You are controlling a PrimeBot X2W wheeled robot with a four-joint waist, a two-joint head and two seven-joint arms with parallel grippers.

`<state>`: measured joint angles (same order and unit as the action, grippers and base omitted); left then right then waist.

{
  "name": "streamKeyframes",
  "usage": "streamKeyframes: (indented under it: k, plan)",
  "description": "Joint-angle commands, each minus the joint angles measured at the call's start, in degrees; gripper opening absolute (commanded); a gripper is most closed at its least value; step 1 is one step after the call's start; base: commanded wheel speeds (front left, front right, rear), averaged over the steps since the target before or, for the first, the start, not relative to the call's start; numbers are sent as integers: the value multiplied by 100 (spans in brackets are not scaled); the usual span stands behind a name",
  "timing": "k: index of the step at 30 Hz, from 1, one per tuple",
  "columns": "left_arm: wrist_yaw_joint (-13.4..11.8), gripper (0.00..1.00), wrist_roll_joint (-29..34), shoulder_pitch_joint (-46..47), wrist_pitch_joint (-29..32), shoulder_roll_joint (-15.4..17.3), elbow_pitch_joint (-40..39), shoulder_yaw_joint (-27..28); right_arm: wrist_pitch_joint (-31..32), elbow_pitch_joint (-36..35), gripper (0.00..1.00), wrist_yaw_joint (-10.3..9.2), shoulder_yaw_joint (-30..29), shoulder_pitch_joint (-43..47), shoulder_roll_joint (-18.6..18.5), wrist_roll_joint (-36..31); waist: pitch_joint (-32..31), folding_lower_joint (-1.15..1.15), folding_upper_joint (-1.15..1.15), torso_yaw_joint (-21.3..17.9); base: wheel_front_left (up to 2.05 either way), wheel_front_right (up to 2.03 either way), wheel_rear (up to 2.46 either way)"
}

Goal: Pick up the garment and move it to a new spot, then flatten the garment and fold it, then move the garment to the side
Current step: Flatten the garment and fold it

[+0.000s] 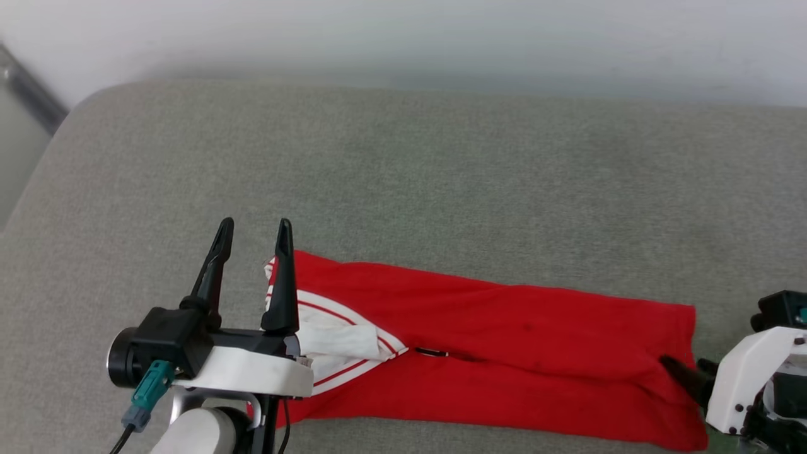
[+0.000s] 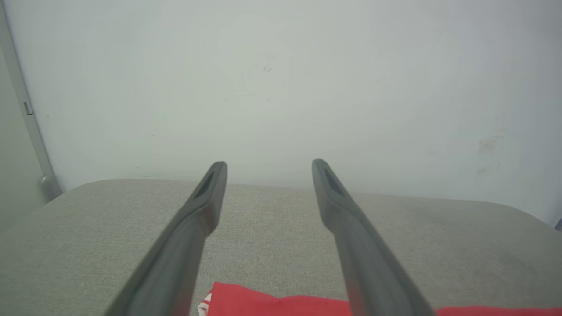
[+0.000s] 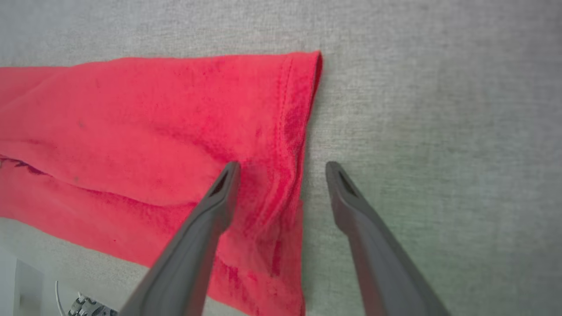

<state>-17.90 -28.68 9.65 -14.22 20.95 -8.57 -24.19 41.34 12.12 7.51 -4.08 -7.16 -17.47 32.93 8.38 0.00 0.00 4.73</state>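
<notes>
So the garment (image 1: pixel 504 340) is lying stretched out in a long, narrow band across the near part of the grey cushion (image 1: pixel 403 176), red for most of its length, with the white sleeve (image 1: pixel 334 340) and its thin red stripes bunching up at the left end. The left gripper (image 1: pixel 255 224) is hovering at that left end with its fingers spread wide and nothing between them. In the head view its inner finger is overlapping the edge of the sleeve, and in the left wrist view the fingers are pointing out over the cushion toward the pale wall (image 2: pixel 281 66), with just a sliver of red showing at the bottom. The right gripper (image 3: pixel 283 166) is sitting at the opposite end, also wide open and not holding anything. It's straddling the hem (image 3: pixel 303 131), one finger over the red fabric and the other over bare cushion. Can't really tell if that finger is actually touching the cloth or just floating over it.
</notes>
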Motion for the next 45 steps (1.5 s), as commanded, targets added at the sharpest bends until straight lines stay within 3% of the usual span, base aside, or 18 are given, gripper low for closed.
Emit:
streamKeyframes:
  k: [1, 6, 7, 8, 9, 24, 34, 38, 45]
  plan:
    - [-26, 100, 42, 75, 9, -22, -12, -31, 24, 123, 100, -4, 50, -83, 52, 59, 188, 0, 0, 169, 0, 0, 0]
    - [-7, 100, 85, 143, 13, -31, 85, -79, 217, 561, 100, -3, 249, -67, 169, 239, 293, 0, 0, 243, 0, 0, 0]
    - [4, 100, 93, 138, 29, -27, 119, -98, 275, 648, 76, -2, 319, -54, 194, 262, 299, 0, 0, 250, 0, 0, 0]
    - [12, 100, 88, 140, 24, -32, 146, -107, 278, 705, 32, -2, 379, -70, 214, 307, 300, 0, 0, 251, 0, 0, 0]
    - [21, 100, 95, 141, 33, -21, 185, -118, 271, 755, 0, -2, 427, -91, 240, 358, 291, 0, 0, 247, 0, 0, 0]
    - [-67, 100, 78, -29, 160, 132, 280, -130, -206, 714, 0, -4, 500, -585, -309, 509, -216, 0, 0, -147, 0, 0, 0]
    - [-157, 100, 46, -196, 199, 141, 218, -157, -175, 697, 0, -4, -631, -526, -487, 304, -288, 0, 0, -504, 0, 0, 0]
    - [-175, 100, 44, -203, 192, 141, 209, -157, 203, 601, 0, -3, -1213, -595, -51, 694, -280, 0, 0, -587, 0, 0, 0]
    - [-164, 100, 22, -194, 179, 123, 232, -184, 1872, 480, 0, -3, -2038, -708, 1113, 2502, -296, 0, 0, -589, 0, 0, 0]
